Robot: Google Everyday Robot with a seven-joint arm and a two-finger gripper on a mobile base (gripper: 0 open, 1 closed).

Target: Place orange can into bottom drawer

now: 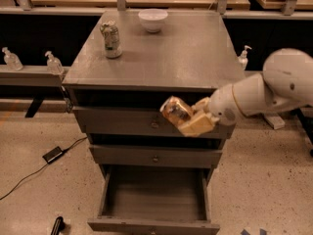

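Note:
My gripper [188,117] is shut on the orange can [174,111], a dented shiny orange-gold can. It holds the can in the air in front of the top drawer's front, past the cabinet's front edge. The white arm reaches in from the right. The bottom drawer [154,225] is pulled open below the can, and its grey inside shows nothing in it.
The grey cabinet top [166,53] carries a green-and-white can [111,39] at the back left and a white bowl [153,19] at the back. The two upper drawers [122,121] are shut. Clear bottles [53,62] stand on a shelf at the left. A black cable and box [52,154] lie on the floor.

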